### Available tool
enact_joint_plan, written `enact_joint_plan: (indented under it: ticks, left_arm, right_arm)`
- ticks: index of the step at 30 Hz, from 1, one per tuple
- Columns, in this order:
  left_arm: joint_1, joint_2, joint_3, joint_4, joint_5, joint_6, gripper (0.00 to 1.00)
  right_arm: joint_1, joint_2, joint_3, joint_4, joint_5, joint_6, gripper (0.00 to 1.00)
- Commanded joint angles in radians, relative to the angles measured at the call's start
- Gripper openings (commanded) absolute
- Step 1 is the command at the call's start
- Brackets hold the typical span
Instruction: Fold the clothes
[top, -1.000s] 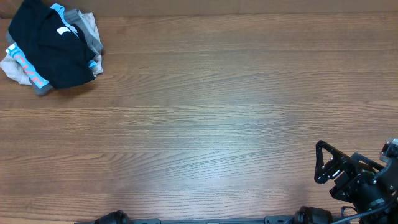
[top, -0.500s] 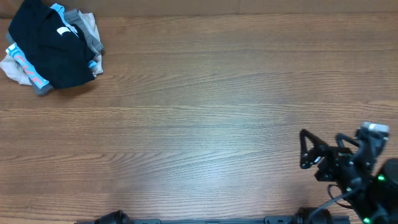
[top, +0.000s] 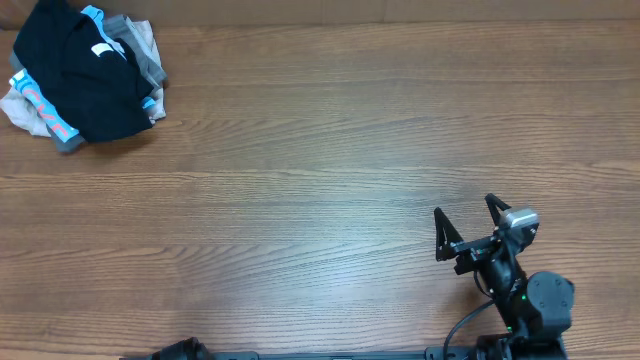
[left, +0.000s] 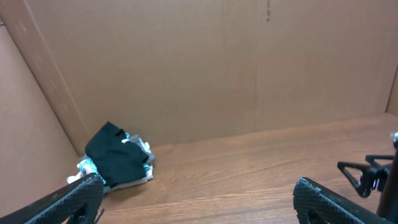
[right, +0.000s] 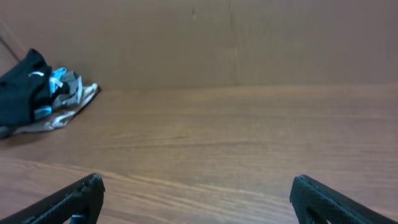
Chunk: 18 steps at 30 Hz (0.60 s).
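Open tabletop (top: 320, 180) between right pincer (top: 464, 207) and clothes (top: 80, 90).

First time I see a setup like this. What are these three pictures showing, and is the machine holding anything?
Two robot arms work at a wooden table. One picture looks straight down from above; the other two come from cameras on each wrist, so the dark prongs at their bottom edges are that arm's own fingers. From above only the right hand shows, open and empty. The left hand is open and empty too. A black garment lies crumpled on other clothes in the far left corner.
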Motion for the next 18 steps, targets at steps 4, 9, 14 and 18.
enact_joint_plan:
  ticks: [4, 9, 14, 18]
  left_arm:
    - [0.002, 0.02, -0.005, 0.002, -0.011, 0.019, 1.0]
    - [0.002, 0.02, -0.005, 0.002, -0.011, 0.019, 1.0]
    - [0.002, 0.02, -0.005, 0.002, -0.011, 0.019, 1.0]
    - [0.002, 0.02, -0.005, 0.002, -0.011, 0.019, 1.0]
  right_arm:
    - [-0.008, -0.099, -0.121, 0.113, 0.006, -0.031, 1.0]
    - [-0.021, -0.133, -0.148, 0.134, 0.029, -0.048, 1.0]
    - [-0.029, -0.152, -0.187, 0.206, 0.082, -0.048, 1.0]
    - [-0.033, -0.164, -0.189, 0.203, 0.109, -0.044, 1.0]
